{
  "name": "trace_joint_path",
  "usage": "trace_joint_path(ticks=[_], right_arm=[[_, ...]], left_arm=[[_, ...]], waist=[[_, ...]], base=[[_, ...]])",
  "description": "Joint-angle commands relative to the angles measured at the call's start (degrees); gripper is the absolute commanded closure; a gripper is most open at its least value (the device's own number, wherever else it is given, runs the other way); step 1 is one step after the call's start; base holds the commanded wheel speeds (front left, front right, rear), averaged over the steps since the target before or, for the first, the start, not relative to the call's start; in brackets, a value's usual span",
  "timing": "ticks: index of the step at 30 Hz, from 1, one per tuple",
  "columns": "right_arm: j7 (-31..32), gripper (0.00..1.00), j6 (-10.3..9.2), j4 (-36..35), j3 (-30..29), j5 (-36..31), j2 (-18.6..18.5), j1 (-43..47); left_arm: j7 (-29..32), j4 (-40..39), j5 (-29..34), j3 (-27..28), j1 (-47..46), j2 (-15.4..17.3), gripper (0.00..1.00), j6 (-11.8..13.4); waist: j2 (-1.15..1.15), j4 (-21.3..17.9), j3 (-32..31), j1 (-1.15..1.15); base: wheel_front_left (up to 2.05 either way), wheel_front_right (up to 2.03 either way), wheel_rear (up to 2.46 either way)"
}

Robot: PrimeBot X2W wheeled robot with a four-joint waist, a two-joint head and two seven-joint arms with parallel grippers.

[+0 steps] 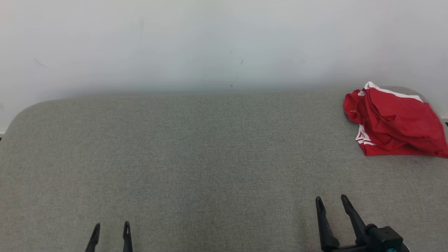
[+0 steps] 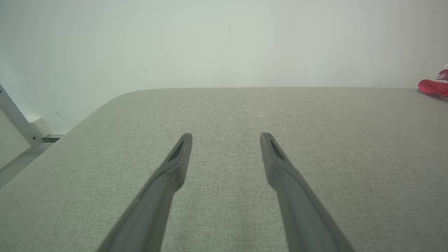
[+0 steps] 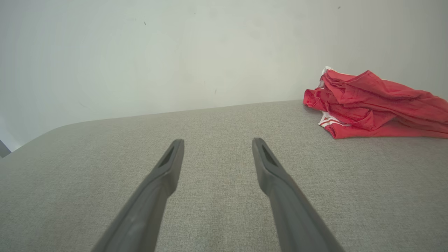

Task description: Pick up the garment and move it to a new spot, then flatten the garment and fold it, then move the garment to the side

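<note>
A red garment (image 1: 395,122) with white stripes lies crumpled in a heap at the far right of the grey fabric table (image 1: 196,154). The right wrist view has the garment (image 3: 374,103) at the upper right, and the left wrist view catches a sliver of the garment (image 2: 434,85) at its right edge. My right gripper (image 1: 331,200) stands open above the table's front right, well short of the heap and to its left. At the front left my left gripper (image 1: 111,225) is open too. Nothing lies between either pair of fingers (image 3: 168,168).
A pale wall (image 1: 224,42) rises right behind the table's far edge. The table's back corners are rounded. Beyond its left corner, a metal frame leg (image 2: 17,119) and floor (image 2: 14,168) show in the left wrist view.
</note>
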Motion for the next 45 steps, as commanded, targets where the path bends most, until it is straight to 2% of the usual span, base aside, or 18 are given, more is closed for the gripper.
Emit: trace_joint_path(ticks=[1,6,27,45], right_arm=[[-0.01,1.0,0.0,0.04,0.07,0.0,-0.01,0.0],[0.45,1.0,0.0,2.07,0.16,0.68,-0.01,0.82],[5.3,1.0,-0.02,1.71,-1.09,23.99,-0.83,-1.56],[8.6,1.0,-0.04,1.47,-2.12,38.86,-1.15,-3.12]], left_arm=[[0.0,0.14,0.14,-0.2,0.03,0.01,1.0,-0.08],[0.43,2.77,-0.47,0.04,-0.16,-0.26,1.0,-0.29],[6.08,2.56,-24.31,1.26,-3.22,-0.18,1.0,-1.44],[9.76,2.47,-39.67,2.06,-5.18,-0.12,1.0,-2.16]], waist=[[0.0,0.0,-0.02,0.0],[0.0,0.0,-0.04,0.0],[0.0,-0.2,0.08,0.0],[0.0,-0.35,0.18,0.0]], base=[[0.0,0.0,0.0],[0.0,0.0,0.0],[0.0,0.0,0.0],[0.0,0.0,0.0]])
